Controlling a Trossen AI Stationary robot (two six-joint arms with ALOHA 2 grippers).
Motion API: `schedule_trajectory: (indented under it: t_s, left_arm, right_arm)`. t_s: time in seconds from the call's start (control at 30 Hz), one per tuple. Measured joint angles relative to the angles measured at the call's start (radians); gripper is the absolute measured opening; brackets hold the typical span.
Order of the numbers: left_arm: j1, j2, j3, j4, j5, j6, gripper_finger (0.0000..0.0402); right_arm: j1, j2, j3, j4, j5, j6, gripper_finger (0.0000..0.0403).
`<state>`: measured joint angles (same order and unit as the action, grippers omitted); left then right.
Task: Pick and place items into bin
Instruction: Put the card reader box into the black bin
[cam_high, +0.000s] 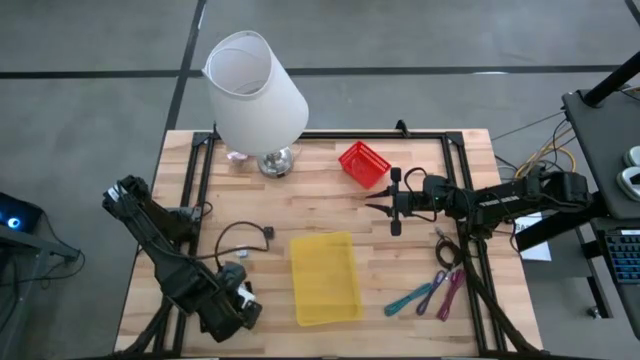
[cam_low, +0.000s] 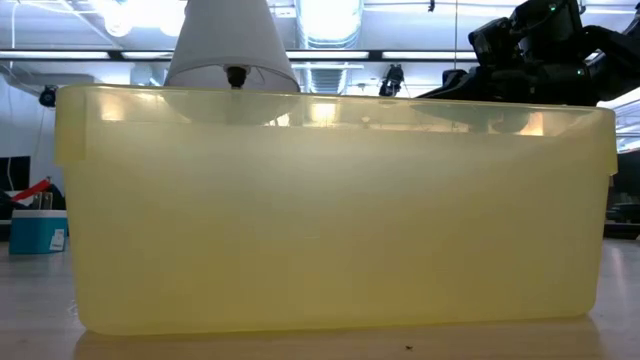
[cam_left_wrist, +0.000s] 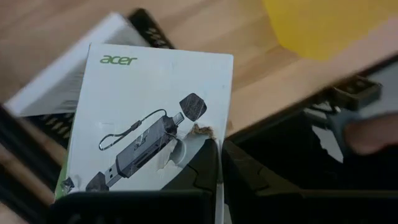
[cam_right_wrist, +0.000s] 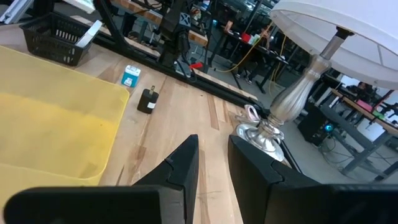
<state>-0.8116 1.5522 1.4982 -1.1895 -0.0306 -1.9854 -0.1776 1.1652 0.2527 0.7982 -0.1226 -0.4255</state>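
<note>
Pinching a white card box (cam_left_wrist: 149, 118) by its lower edge, the left gripper (cam_left_wrist: 219, 165) is seen w/ jaws fully closed on the cardboard, which is torn beside the fingertips; a cable-type adapter and the word "acer" are printed on the box. In the high view this left gripper (cam_high: 232, 305) is placed at the near-left corner of the bench (cam_high: 300, 215), just left of the yellow bin (cam_high: 324, 277).

The right gripper (cam_right_wrist: 213, 160) is held above the bench w/ jaws only narrowly parted and nothing between them. From overhead the right gripper (cam_high: 394, 205) is located just below the red basket (cam_high: 364, 163), pointing toward the bench centre.

Items still out of the bin: a black coiled cable (cam_high: 243, 238) right of it, teal and pink-purple strips (cam_high: 430, 293) to its right, near the bench's right rail.

Per-view differences: the box print is legible only in the left wrist view. A small dark cube (cam_right_wrist: 147, 100) and a small blue-white box (cam_right_wrist: 130, 76) on the wood past the bin's corner, plus a black mesh basket (cam_right_wrist: 56, 35), are shown by the right wrist view. The low view is almost filled by the bin's translucent wall (cam_low: 330, 215); the lamp (cam_low: 231, 45) shade and a dark arm are visible above the rim. The full layout, incl. the lamp (cam_high: 256, 92) at the back edge, is given by the high view alone.
</note>
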Motion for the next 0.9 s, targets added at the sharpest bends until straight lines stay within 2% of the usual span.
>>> schedule_trajectory:
  t_s: [0.2,0.37,0.9]
  left_arm:
    - [0.0,0.012,0.0,0.13,0.0,0.127,0.0]
    - [-0.001,0.009,0.0,0.143,0.008,0.132,0.0]
    - [0.0,0.005,-0.02,0.089,0.249,-0.182,0.0]
  right_arm:
    - [0.0,0.0,0.0,0.0,0.0,0.003,0.0075]
    - [0.0,0.0,0.0,0.0,0.0,0.005,0.0075]
    - [0.001,0.0,0.0,0.0,0.0,0.007,0.0075]
